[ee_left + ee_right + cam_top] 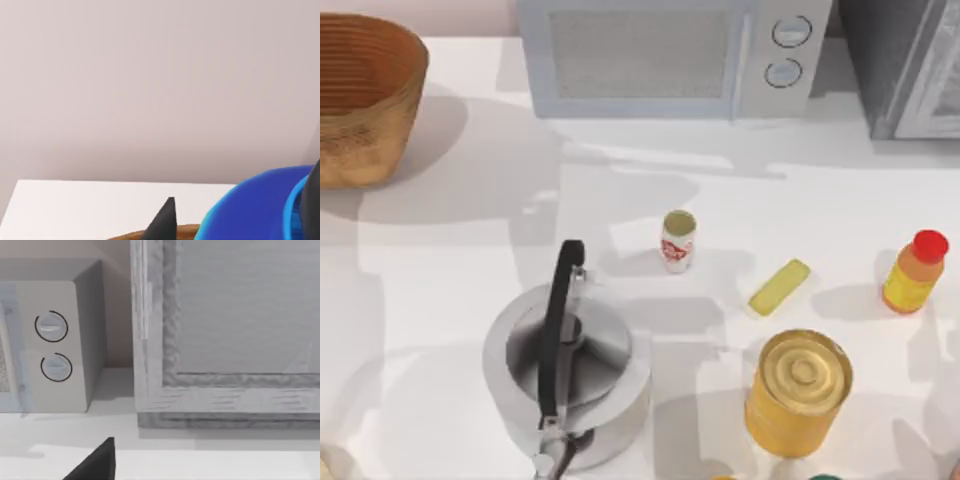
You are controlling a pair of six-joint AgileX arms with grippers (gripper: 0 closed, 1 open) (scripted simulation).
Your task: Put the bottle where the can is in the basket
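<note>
Basket (365, 95) at upper left of the top view, cut by the frame edge; can (677, 240) upright on the table (470, 250) near frame centre, well apart from the basket; bottle (915, 272), orange with a red cap, at right edge, mid-height; yellow bar (779, 287) between can and bottle; kettle (565, 375) with black handle at lower centre-left; big golden tin (798, 392) at lower right; microwave (670, 55) along the top edge, a grey appliance (910, 65) at upper right.

Left wrist view: one dark fingertip (162, 222) at bottom centre, a blue object (250, 215) at lower right, a brown rim just beside it; cannot tell left gripper's state.

Right wrist view: dark fingertip (97, 462) at bottom left, facing microwave dials and grey appliance; state likewise cannot tell.
</note>
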